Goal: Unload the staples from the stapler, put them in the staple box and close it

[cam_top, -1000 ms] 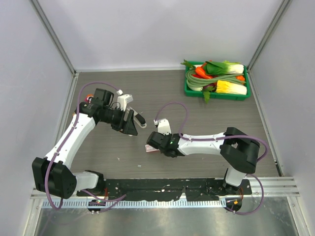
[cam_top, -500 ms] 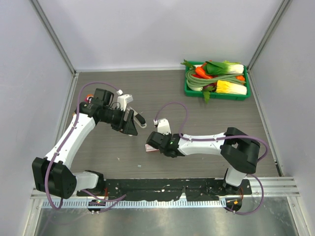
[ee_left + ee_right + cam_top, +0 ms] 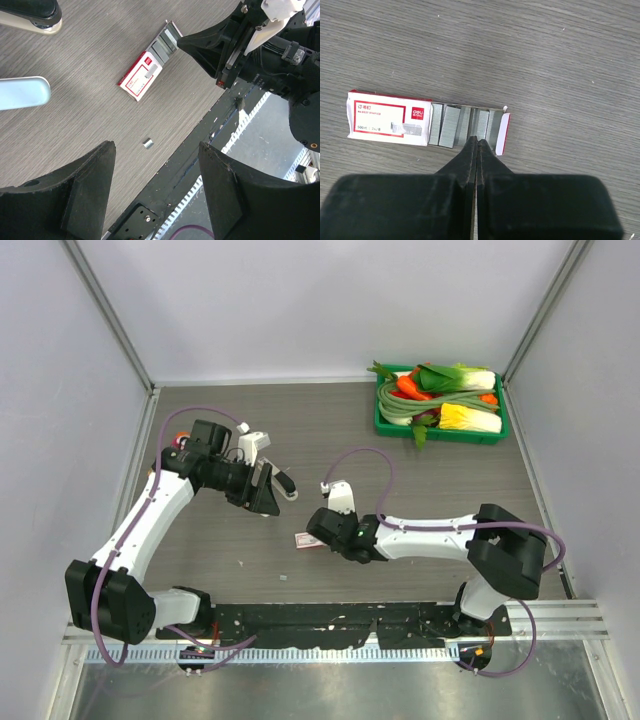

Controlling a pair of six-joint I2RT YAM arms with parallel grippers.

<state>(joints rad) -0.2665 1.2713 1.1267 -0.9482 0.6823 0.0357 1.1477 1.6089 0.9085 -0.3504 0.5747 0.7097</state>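
Right gripper (image 3: pixel 476 142): pinched shut over the staple box (image 3: pixel 390 124) tray, nothing visibly held.
Left gripper (image 3: pixel 156 147): wide open, empty.
Advice: brace the stapler (image 3: pixel 22 92) first, then pull gently.

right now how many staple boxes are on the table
1. The red-and-white staple box lies on the table at the right gripper's shut fingertips, its tray slid out with staples showing. Another may be hidden.

Bright, even light; soft shadows
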